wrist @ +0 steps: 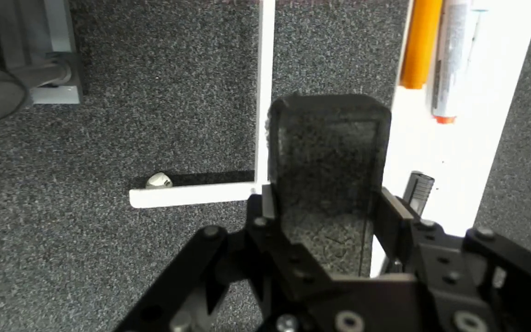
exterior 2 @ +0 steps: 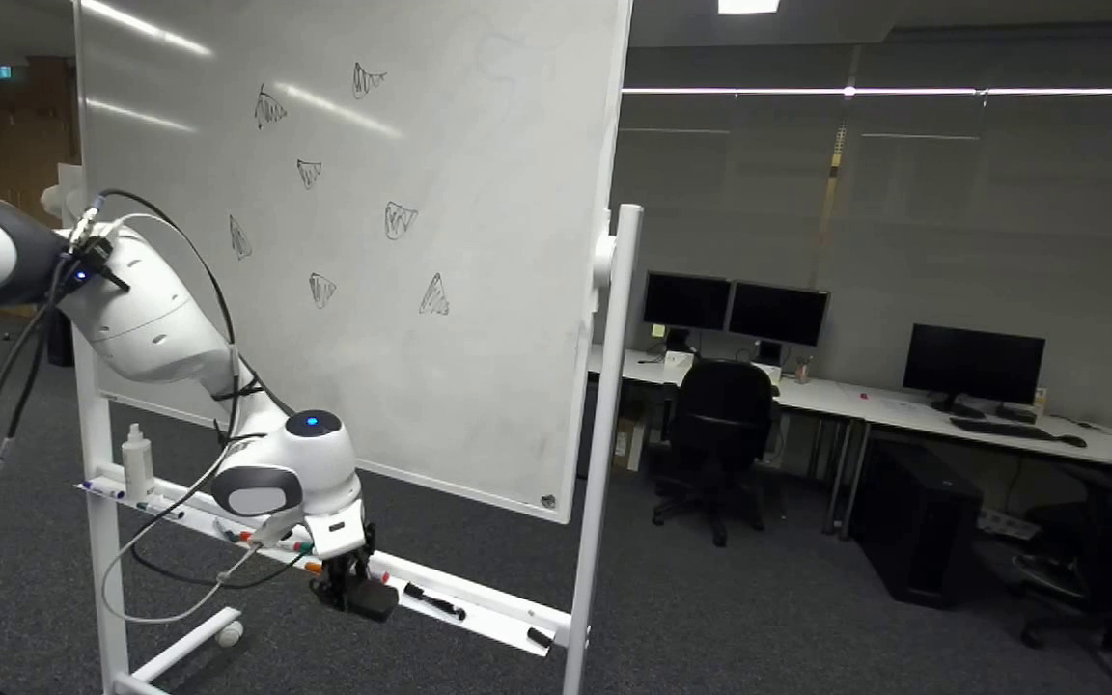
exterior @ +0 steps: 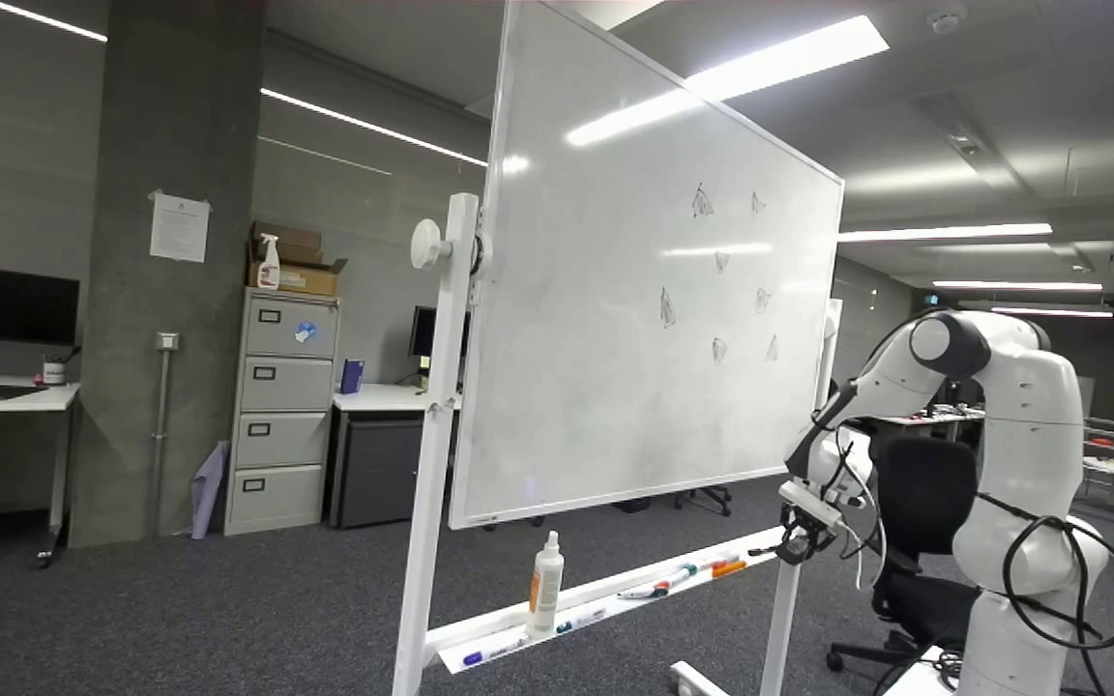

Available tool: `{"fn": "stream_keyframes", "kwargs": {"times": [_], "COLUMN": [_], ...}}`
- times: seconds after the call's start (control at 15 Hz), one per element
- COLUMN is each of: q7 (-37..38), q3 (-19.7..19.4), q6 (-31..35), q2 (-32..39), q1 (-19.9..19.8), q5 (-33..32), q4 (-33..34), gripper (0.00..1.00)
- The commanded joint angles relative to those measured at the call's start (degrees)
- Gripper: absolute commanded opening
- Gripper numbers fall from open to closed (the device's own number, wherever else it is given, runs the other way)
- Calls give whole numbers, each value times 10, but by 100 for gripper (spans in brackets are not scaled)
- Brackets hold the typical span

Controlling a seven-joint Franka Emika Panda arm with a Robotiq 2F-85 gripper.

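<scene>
My gripper (wrist: 330,203) is closed on a dark rectangular block (wrist: 330,143) that looks like a whiteboard eraser; a finger presses each side. In an exterior view the block (exterior 2: 373,598) hangs below the gripper (exterior 2: 348,577), in front of the white pen tray (exterior 2: 488,623). The wrist view has the tray (wrist: 459,184) to the right of the block, bearing an orange marker (wrist: 420,46), a white marker with a red-orange end (wrist: 447,69) and a dark ribbed item (wrist: 418,190). Above the tray stands the whiteboard (exterior 2: 508,338), with several shaded triangular sketches on it in both exterior views.
A spray bottle (exterior: 545,588) stands on the tray among several markers. A black pen (exterior 2: 434,602) and a small black piece (exterior 2: 539,637) lie towards the tray's other end. The board's white post (exterior 2: 604,434) rises beside it. An office chair (exterior: 924,522) is near the arm's base.
</scene>
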Motion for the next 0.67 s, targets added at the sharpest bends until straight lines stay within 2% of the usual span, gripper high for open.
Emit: {"fn": "stream_keyframes", "kwargs": {"times": [0.0,0.13,0.27,0.4,0.47,0.53,0.6], "q7": [73,86,75,71,52,37,30], "q3": [-64,-60,-52,-42,-13,-9,6], "q6": [-25,-33,-39,-54,-64,-89,-101], "q2": [-113,-178,-231,-287,-313,-312,-334], "q1": [21,-3,-15,-24,-48,-42,-54], "q5": [-163,-256,-300,-333,-322,-312,-319], "q4": [-87,-118,-139,-156,-163,-130,-133], "gripper": [30,30,30,30,30,30,30]}}
